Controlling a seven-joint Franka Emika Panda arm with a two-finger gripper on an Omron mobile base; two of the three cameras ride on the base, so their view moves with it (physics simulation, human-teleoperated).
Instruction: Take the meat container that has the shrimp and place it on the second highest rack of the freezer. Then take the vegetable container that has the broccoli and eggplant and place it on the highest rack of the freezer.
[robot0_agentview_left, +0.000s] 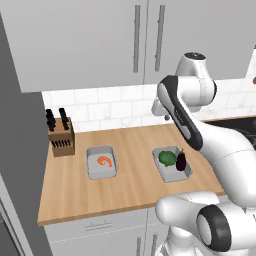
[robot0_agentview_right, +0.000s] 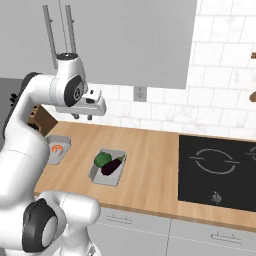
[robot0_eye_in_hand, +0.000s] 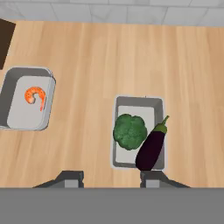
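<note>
Two grey trays sit on a wooden counter (robot0_agentview_left: 130, 192), and neither has been picked up. Nearest the robot, the white arm rises and bends forward so its gripper (robot0_agentview_right: 82, 116) hangs high above the counter, well clear of both trays. In the hand view its two dark fingertips (robot0_eye_in_hand: 70, 178) stand apart with nothing between them, so the jaws are partly open and empty.

Below the hand, slightly to the right in the hand view, lies the vegetable container (robot0_eye_in_hand: 139, 131). It holds a bumpy green broccoli (robot0_eye_in_hand: 129, 131) and a dark purple eggplant (robot0_eye_in_hand: 151, 146), which lies aslant with one end resting over the tray's rim. To the left, well apart from it, is the meat container (robot0_eye_in_hand: 27, 97) with a small curled orange shrimp (robot0_eye_in_hand: 35, 96) lying near its middle. Farther back at the counter's left end stands a knife block (robot0_agentview_left: 61, 135) against the white tiled wall. A black cooktop (robot0_agentview_right: 218, 172) lies to the right. A tall grey panel at the left edge of the left base view may be the freezer; its racks cannot be seen.

Judging by the task, the shrimp tray goes first. To do it well, the hand should shift left until it is centred over one wall of that tray, descend straight down with the jaws astride the rim, then close and lift level so the shrimp stays put.
</note>
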